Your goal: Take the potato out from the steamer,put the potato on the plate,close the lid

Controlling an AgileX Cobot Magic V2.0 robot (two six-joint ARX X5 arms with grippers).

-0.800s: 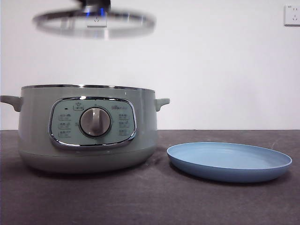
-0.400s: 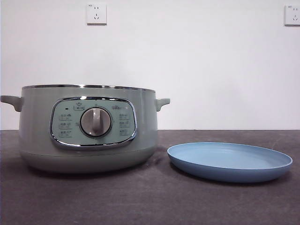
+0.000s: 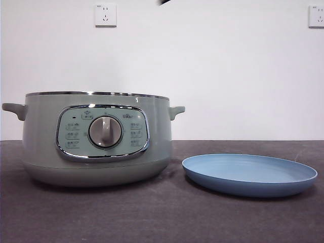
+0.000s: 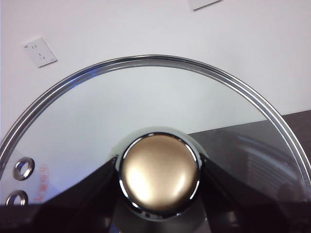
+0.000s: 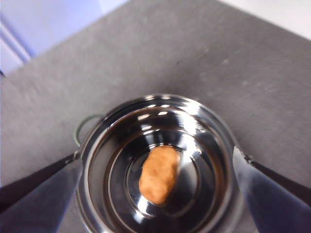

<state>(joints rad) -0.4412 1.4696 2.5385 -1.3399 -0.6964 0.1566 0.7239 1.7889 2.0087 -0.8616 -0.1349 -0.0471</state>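
The sage-green steamer (image 3: 96, 139) stands uncovered on the left of the table. The light-blue plate (image 3: 249, 174) lies empty to its right. In the right wrist view I look straight down into the steamer (image 5: 160, 98), where the orange-brown potato (image 5: 159, 174) lies on the shiny bottom. My right gripper (image 5: 156, 156) is open wide, well above the potato. My left gripper (image 4: 159, 172) is shut on the knob of the glass lid (image 4: 146, 97) and holds it up in the air, out of the front view.
A black arm tip (image 3: 164, 2) shows at the top edge of the front view. The dark table (image 3: 162, 217) runs to a white wall with two sockets (image 3: 105, 14).
The lid, seen high above the steamer a second ago, has risen out of the front view. A black arm tip has come in at the top edge.
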